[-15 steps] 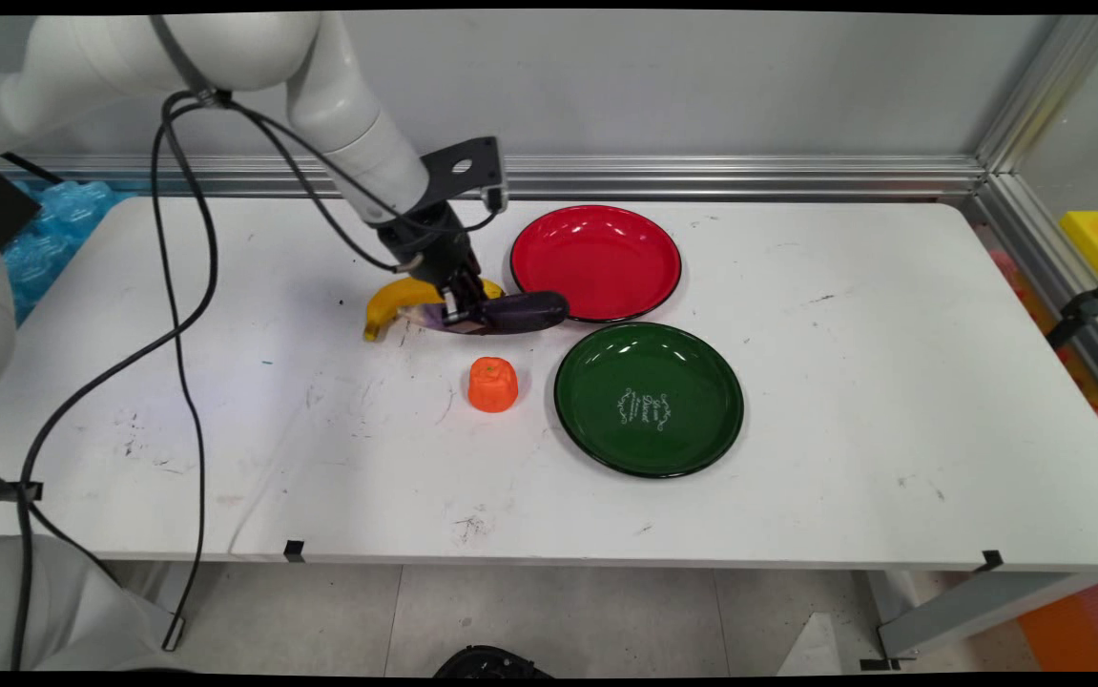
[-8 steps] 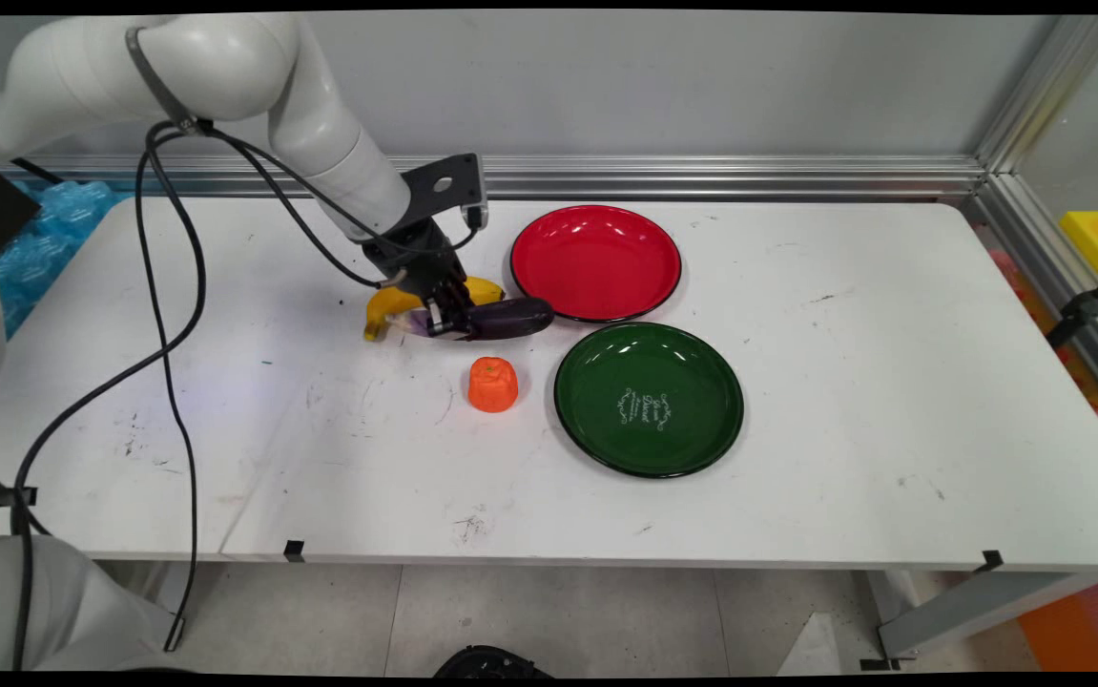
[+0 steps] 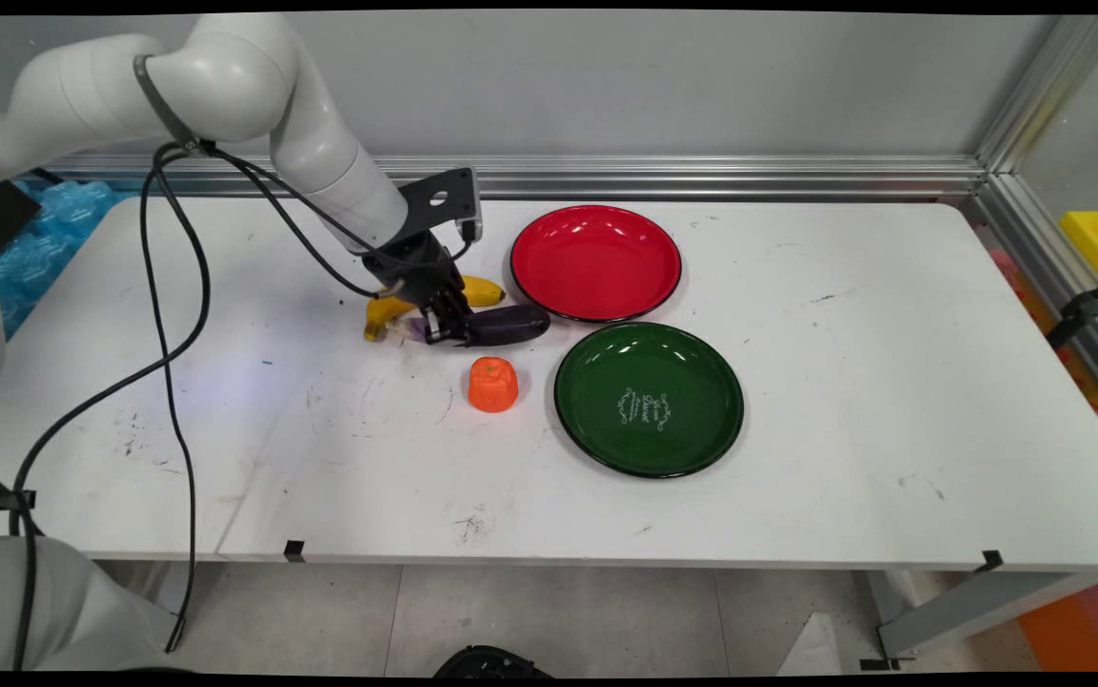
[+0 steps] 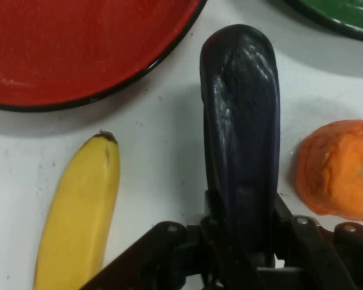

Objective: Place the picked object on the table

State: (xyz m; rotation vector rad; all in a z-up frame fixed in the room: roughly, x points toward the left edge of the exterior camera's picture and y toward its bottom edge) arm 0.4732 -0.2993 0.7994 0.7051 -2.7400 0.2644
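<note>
A dark purple eggplant [image 3: 508, 325] [image 4: 242, 139] lies on the white table, and my gripper [image 3: 442, 327] [image 4: 242, 241] is shut on its stem end. A yellow banana [image 3: 396, 306] [image 4: 78, 217] lies just behind it, partly hidden by the hand in the main view. An orange fruit [image 3: 493, 384] [image 4: 339, 169] stands a little in front of the eggplant. The eggplant's free tip points toward the red plate [image 3: 596, 261] [image 4: 66, 54].
A green plate [image 3: 649, 398] [image 4: 345, 15] sits in front of the red one, to the right of the orange. Black cables hang from the arm over the table's left half. An aluminium rail runs along the back and right edges.
The gripper has moved a little left and lower with the eggplant, drawing it back from the red plate's rim toward the banana. Nothing else has shifted.
</note>
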